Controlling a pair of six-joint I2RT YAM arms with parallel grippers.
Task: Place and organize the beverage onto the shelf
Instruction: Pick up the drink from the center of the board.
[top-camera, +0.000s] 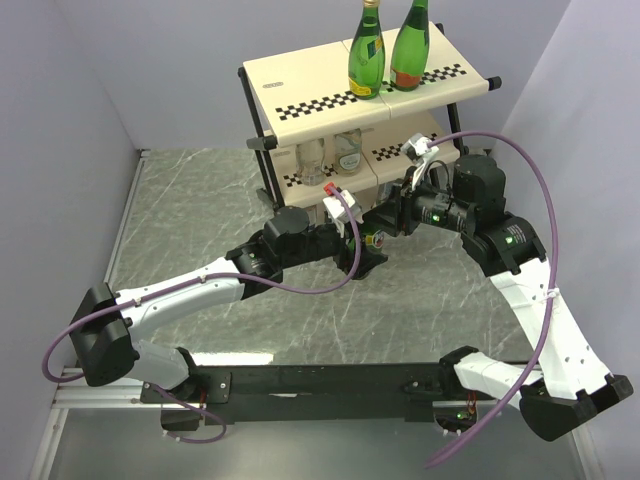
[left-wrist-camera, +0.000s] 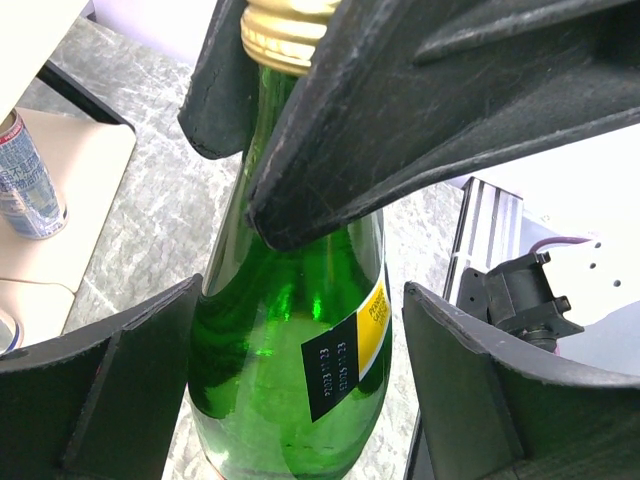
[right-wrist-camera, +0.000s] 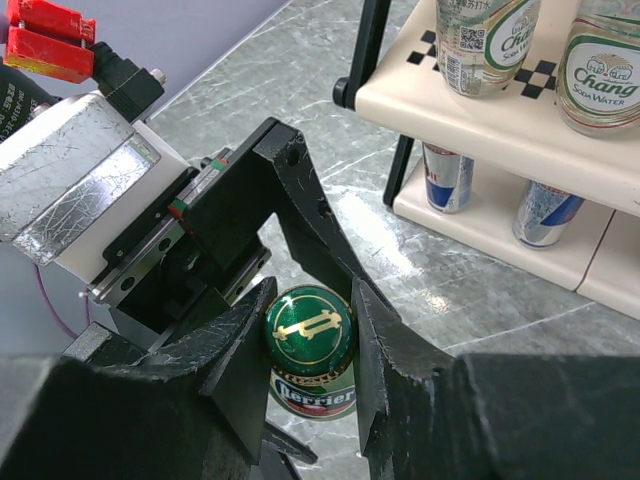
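Green glass fills the middle of my left wrist view: a green bottle (left-wrist-camera: 290, 340) sits near the centre of the overhead frame, just below the shelf (top-camera: 300, 90). My right end effector (right-wrist-camera: 310, 335) is clamped on its neck at the cap. My left end effector (left-wrist-camera: 295, 390) stands wide around its body, with a gap showing at lower right. Two more green bottles (top-camera: 367, 55) stand on the top tier.

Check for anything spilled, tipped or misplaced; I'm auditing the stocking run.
Nothing spilled or tipped. One green bottle is off the shelf: the right end effector is shut on its capped neck while the left end effector stands open around its body.
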